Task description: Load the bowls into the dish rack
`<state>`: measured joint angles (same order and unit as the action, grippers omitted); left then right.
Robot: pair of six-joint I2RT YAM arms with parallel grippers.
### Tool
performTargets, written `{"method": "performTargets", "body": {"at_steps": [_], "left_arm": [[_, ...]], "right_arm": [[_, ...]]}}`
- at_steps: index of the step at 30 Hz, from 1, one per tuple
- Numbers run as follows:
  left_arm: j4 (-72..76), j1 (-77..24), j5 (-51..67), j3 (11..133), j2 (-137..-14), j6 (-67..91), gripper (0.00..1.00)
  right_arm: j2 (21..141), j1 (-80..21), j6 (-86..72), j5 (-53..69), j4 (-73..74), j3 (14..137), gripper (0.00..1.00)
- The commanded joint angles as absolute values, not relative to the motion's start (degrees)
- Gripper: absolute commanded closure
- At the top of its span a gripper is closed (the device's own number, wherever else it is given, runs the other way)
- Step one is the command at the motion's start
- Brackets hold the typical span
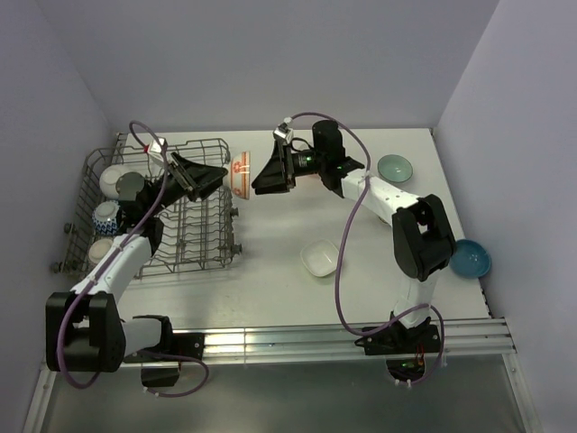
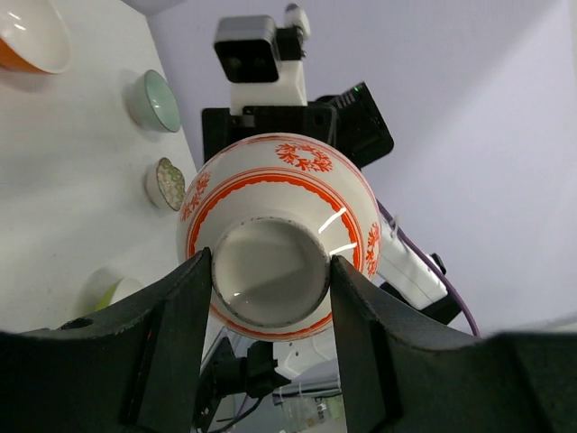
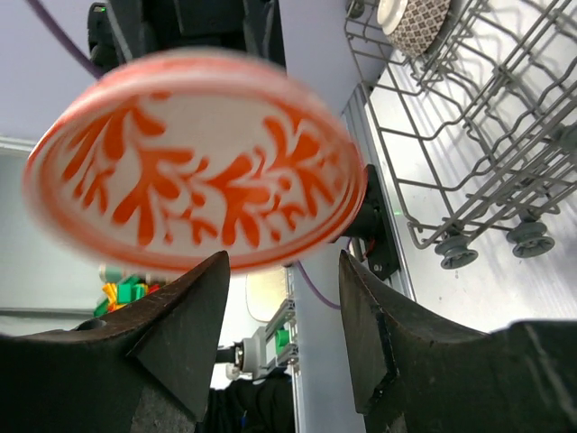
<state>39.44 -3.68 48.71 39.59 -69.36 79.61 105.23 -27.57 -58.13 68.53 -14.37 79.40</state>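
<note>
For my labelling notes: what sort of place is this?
Probably a robot test booth, not a kitchen: plain walls around a white table, two arms bolted to a metal rail.

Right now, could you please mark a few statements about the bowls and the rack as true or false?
1. The red-orange patterned bowl is between the left gripper and the right gripper. True.
2. The dish rack is empty. False: several bowls sit along its left side.
3. The blue bowl sits near the right edge of the table. True.
4. The square white bowl is in the rack. False: it lies on the table.
</note>
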Motion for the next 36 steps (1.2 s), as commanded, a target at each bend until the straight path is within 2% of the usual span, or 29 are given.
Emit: {"method": "performTargets", "body": {"at_steps": [1, 8, 18, 26, 27, 36], "left_arm": [[40.5, -2.2, 49.0, 41.7, -67.3, 78.4, 1.0], [32.4, 1.6, 48.0, 43.0, -66.9, 72.5, 1.0], [14.5, 10.6, 42.5, 52.3, -75.0, 54.6, 1.0], [5.6, 11.2, 33.9, 62.6, -82.9, 42.7, 1.0], [3.0, 11.2, 30.1, 65.0, -85.3, 38.2, 1.0], [-4.8, 9.3, 21.5, 72.4, -93.2, 29.6, 1.0]], "right_arm": [[104.7, -26.8, -57.4, 67.8, -15.4, 82.2, 0.41], [106.2, -26.5, -53.1, 66.4, -8.5, 85.0, 0.4], [105.1, -24.3, -49.5, 65.8, -4.6, 83.6, 0.39], [104.9, -23.3, -46.6, 65.7, -1.1, 83.6, 0.39], [104.9, -23.1, -45.6, 65.6, -0.4, 83.5, 0.39], [106.1, -22.8, -41.2, 65.6, 5.5, 85.6, 0.39]]}}
